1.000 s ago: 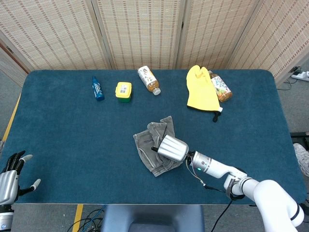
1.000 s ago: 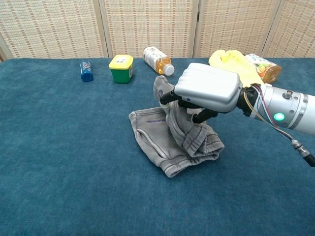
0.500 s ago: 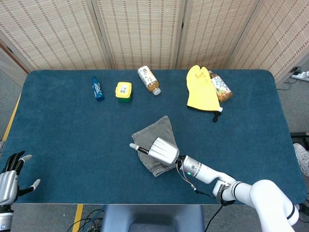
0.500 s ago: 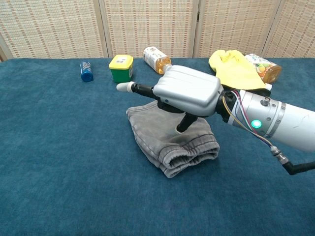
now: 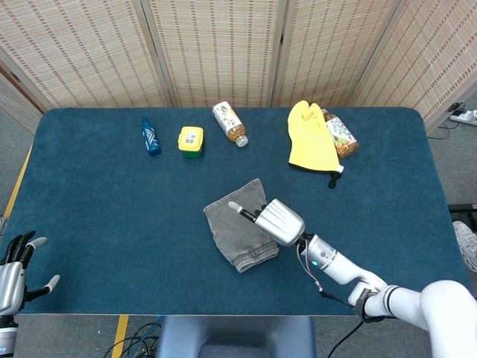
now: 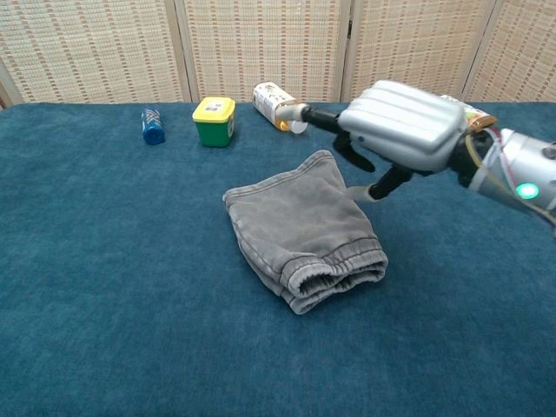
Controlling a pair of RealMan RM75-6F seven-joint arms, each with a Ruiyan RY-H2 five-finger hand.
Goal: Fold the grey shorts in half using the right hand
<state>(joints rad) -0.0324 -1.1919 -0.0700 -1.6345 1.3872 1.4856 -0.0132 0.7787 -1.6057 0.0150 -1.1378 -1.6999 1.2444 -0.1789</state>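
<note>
The grey shorts (image 5: 237, 227) (image 6: 304, 228) lie folded over themselves near the middle of the blue table, waistband toward the front. Just to their right my right hand (image 5: 273, 220) (image 6: 395, 135) hovers above the cloth with its fingers spread, holding nothing and clear of the fabric. At the front left corner my left hand (image 5: 16, 270) hovers open, far from the shorts; the chest view does not show it.
Along the back stand a blue bottle (image 5: 150, 136), a yellow-lidded green box (image 5: 190, 140), a tea bottle (image 5: 229, 123) lying down, a yellow glove (image 5: 312, 139) and another bottle (image 5: 340, 134). The table's front edge (image 5: 223, 316) is a short way in front of the shorts.
My right hand let go of the shorts' leg after carrying it leftward over the other half, then lifted and drew back to the right. The shorts now lie flat and folded.
</note>
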